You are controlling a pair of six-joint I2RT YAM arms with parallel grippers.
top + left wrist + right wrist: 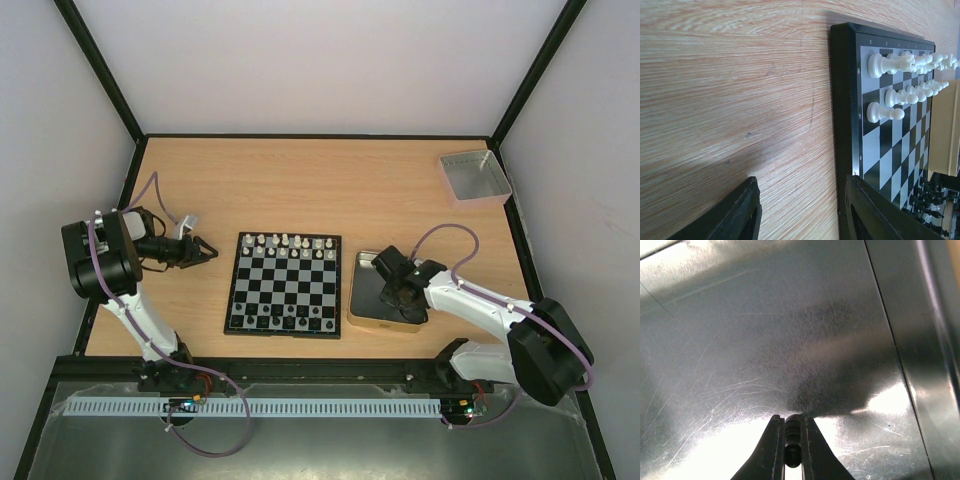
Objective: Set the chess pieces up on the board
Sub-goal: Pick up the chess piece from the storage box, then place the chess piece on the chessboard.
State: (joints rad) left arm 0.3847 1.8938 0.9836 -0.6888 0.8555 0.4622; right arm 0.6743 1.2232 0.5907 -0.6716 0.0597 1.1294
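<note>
Almost done: white pieces [290, 243] at 12 o'clock on board [285, 285], black pieces [285, 318] at 6; right gripper [792, 422] pinching seemingly another piece [792, 440] in tin [362, 322], left gripper [208, 251] half-wide, empty.

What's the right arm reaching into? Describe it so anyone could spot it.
Start at the chessboard mid-table. Just right of it lies a rectangular tin, the right gripper inside. Its gold rim sets it apart from the grey square tray in the far corner.
</note>
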